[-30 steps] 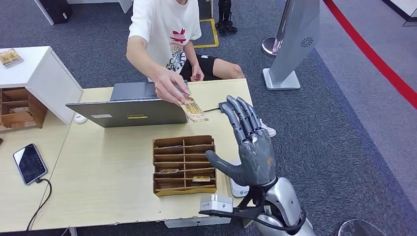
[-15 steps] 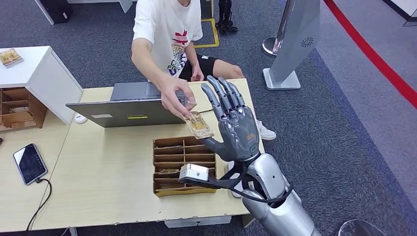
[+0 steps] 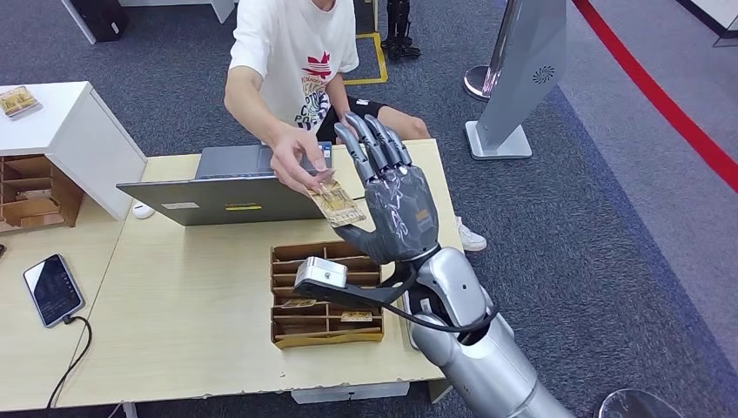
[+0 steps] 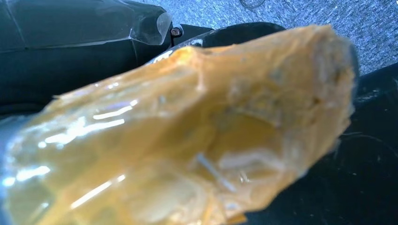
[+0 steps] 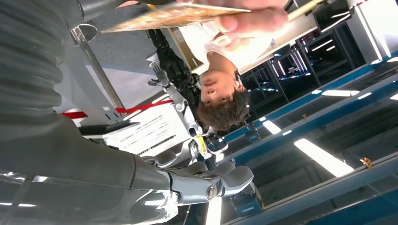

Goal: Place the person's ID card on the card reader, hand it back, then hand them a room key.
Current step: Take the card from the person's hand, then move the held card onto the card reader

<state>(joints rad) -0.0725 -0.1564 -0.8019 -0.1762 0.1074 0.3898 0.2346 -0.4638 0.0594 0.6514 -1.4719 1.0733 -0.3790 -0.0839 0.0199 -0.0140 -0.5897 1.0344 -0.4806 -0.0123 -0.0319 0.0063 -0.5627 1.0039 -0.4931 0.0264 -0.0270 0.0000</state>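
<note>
A person in a white T-shirt (image 3: 296, 52) sits behind the table and holds out a yellowish ID card (image 3: 335, 205) in one hand (image 3: 296, 157). My right hand (image 3: 392, 205) is raised beside the card, fingers spread and upright, palm facing it. Its thumb (image 3: 352, 231) lies just under the card's lower edge without pinching it. The right wrist view has the card (image 5: 173, 14) at a slant in the person's fingers (image 5: 253, 21). Two room key cards (image 3: 298, 303) lie in the wooden organiser (image 3: 326, 252). In the left wrist view my left hand (image 4: 187, 140) is behind an amber, blurred shape.
An open laptop (image 3: 226, 187) stands at the table's far side with a mouse (image 3: 142, 210) to its left. A phone (image 3: 52, 289) on a cable lies at the left. A white cabinet (image 3: 61, 131) stands far left, a grey kiosk base (image 3: 498, 139) far right.
My right hand has risen and swung left toward the person. The person has kept the card nearly still, and it now sits just above my thumb.
</note>
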